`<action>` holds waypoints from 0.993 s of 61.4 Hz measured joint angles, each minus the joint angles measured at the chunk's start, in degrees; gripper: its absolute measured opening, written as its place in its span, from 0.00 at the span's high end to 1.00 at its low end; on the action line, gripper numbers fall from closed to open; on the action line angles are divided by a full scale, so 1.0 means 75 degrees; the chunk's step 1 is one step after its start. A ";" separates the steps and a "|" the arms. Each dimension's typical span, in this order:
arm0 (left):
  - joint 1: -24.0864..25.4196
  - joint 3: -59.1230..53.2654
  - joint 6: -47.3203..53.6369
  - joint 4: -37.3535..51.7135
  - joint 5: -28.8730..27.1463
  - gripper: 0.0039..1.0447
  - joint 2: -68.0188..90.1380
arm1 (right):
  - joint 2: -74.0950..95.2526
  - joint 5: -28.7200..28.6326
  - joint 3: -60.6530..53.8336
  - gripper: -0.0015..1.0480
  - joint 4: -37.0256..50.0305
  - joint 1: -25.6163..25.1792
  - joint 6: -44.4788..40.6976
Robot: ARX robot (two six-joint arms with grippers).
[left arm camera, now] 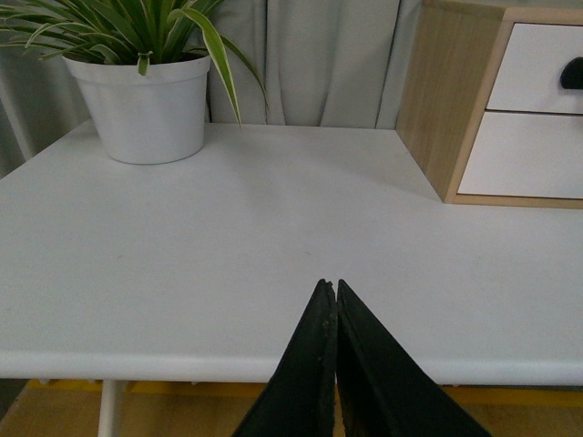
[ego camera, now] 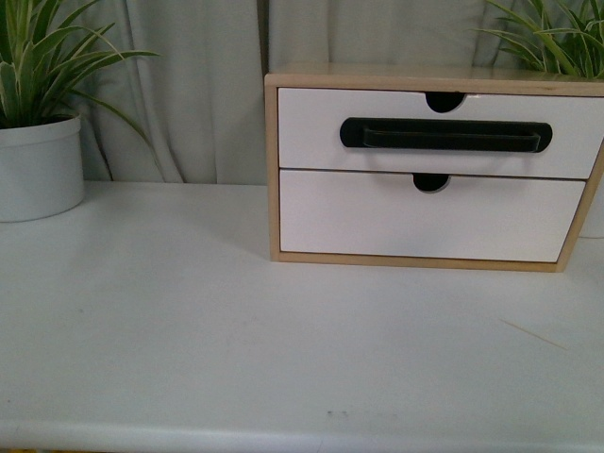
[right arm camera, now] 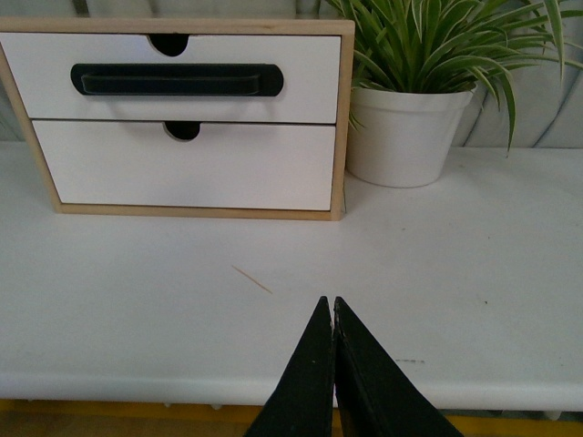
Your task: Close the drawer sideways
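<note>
Ahead of both pressed-together pincers, left (left arm camera: 328, 296) and right (right arm camera: 328, 309), the white glossy black-handled drawer (right arm camera: 310, 77) sits in its light-wood cabinet (right arm camera: 344, 127), its handle running crosswise, nearer the right arm.

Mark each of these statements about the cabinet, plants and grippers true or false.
1. The drawer with the black handle is the upper one. True.
2. The left gripper is open. False: its fingers meet.
3. A potted plant stands beside the cabinet. True.
4. The right gripper holds the handle. False: it is apart from it, over the table.
</note>
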 joint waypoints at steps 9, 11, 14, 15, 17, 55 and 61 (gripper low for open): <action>0.0000 0.0000 0.0000 -0.0006 0.0000 0.96 -0.0006 | -0.0006 -0.0003 0.0000 0.99 0.0000 0.0000 0.0000; 0.0000 0.0000 0.0000 -0.0006 0.0000 0.96 -0.0006 | -0.0006 0.0000 0.0000 0.99 0.0000 0.0000 0.0000; 0.0000 0.0000 0.0000 -0.0006 0.0000 0.96 -0.0006 | -0.0006 0.0000 0.0003 0.99 0.0000 0.0000 0.0000; 0.0000 0.0000 0.0000 -0.0006 0.0000 0.96 -0.0006 | -0.0006 0.0000 0.0003 0.99 0.0000 0.0000 0.0000; 0.0000 0.0000 0.0000 -0.0006 0.0000 0.96 -0.0006 | -0.0006 0.0000 0.0000 0.99 0.0000 0.0000 0.0000; 0.0000 0.0000 0.0006 -0.0006 0.0000 0.06 -0.0006 | -0.0006 0.0000 0.0000 0.08 0.0000 0.0000 0.0015; 0.0000 0.0000 0.0009 -0.0006 0.0000 0.05 -0.0006 | -0.0006 0.0000 0.0003 0.09 0.0000 0.0000 0.0012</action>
